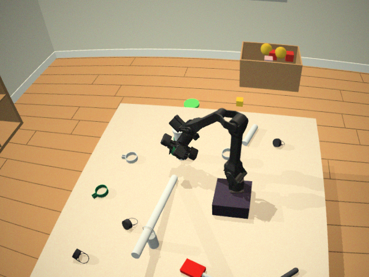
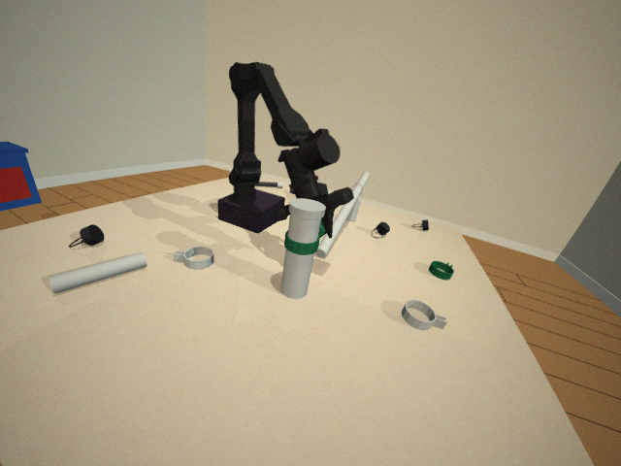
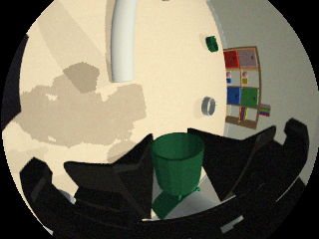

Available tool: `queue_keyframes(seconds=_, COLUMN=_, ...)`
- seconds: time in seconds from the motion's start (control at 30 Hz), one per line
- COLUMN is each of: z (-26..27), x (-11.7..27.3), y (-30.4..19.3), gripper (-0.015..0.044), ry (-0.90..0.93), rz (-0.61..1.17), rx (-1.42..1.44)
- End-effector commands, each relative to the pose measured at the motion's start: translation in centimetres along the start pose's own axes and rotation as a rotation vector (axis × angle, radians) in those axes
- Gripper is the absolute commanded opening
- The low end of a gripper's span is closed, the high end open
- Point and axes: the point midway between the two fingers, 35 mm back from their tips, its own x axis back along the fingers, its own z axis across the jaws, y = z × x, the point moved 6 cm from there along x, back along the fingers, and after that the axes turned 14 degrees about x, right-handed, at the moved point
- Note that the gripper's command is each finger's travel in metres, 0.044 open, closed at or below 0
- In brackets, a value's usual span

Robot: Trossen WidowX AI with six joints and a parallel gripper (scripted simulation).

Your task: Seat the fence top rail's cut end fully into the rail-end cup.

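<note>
While the jaws grip the green cup (image 3: 176, 166), no lettering shows.While the jaws clasp the green cup (image 3: 176, 166), the rail (image 1: 156, 213) (image 2: 343, 216) (image 3: 123, 42) slants.

The pale tabletop (image 1: 268, 232) (image 2: 250, 376) (image 3: 164, 100) carries loose bands (image 1: 101, 190) (image 2: 441, 270) (image 3: 211, 44).

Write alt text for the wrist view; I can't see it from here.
The black gripper's jaws are closed on a green rail-end cup, its open mouth facing up in the picture. The long pale rail's near end lies beyond, outside the cup. Farther off are a green ring, a grey ring and a shelf unit.
</note>
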Motion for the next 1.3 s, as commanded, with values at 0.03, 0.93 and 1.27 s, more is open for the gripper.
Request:
queue_keyframes(seconds=0.03, z=0.0, x=0.0, y=0.0, gripper=0.0, ry=0.0, rz=0.0, rx=0.001)
queue_keyframes(seconds=0.93, z=-2.7, x=3.3, y=3.1, gripper=0.044, ry=-0.003, rz=-0.01, rx=0.008)
queue_keyframes(seconds=1.27, z=-4.8, x=4.7, y=5.6, gripper=0.044, ry=-0.001, rz=-0.027, rx=-0.315)
